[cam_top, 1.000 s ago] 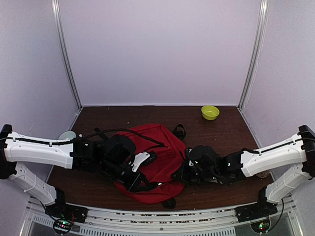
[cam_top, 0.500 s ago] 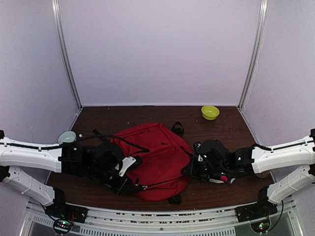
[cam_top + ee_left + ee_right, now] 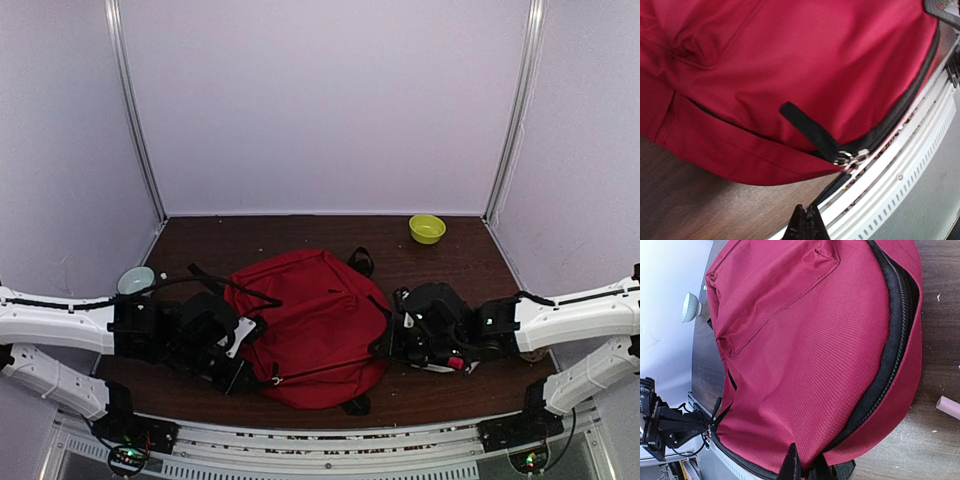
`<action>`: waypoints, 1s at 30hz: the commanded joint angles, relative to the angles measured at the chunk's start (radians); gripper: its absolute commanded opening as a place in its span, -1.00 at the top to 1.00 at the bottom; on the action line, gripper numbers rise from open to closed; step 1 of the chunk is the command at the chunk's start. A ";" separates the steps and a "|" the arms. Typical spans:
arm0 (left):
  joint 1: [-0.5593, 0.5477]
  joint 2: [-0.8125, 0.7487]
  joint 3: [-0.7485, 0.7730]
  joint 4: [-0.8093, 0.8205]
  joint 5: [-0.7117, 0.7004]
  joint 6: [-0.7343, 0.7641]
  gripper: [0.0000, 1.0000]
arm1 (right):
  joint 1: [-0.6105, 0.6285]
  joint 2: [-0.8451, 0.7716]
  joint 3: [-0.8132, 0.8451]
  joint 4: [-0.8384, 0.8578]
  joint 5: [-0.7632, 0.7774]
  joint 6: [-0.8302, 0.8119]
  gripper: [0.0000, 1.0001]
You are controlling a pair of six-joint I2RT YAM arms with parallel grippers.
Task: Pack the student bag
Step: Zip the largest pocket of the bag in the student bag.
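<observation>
As the dark wooden table (image 3: 300,235) carried everything, we took it first. The student bag (image 3: 315,320), dark red, lay flat in the middle of it, reaching close to the near edge, with one gripper on either side.

The left gripper (image 3: 805,225) sat at the bag's near left corner. Its jaws were closed on a black pull strap (image 3: 832,185) that ran up to the zip slider (image 3: 849,159). The right gripper (image 3: 805,467) met the bag's right side, and its jaws were pinched onto the fabric edge beside the black zip.

We saw a yellow-green bowl (image 3: 427,228) in the far right corner and a pale bowl (image 3: 135,280) at the left edge. A small pink piece (image 3: 950,407) lay on the wood near the bag's right side.
</observation>
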 commanded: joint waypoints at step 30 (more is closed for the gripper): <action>0.117 -0.104 0.107 -0.395 -0.384 -0.162 0.38 | 0.111 0.279 0.242 0.043 -0.075 -0.101 1.00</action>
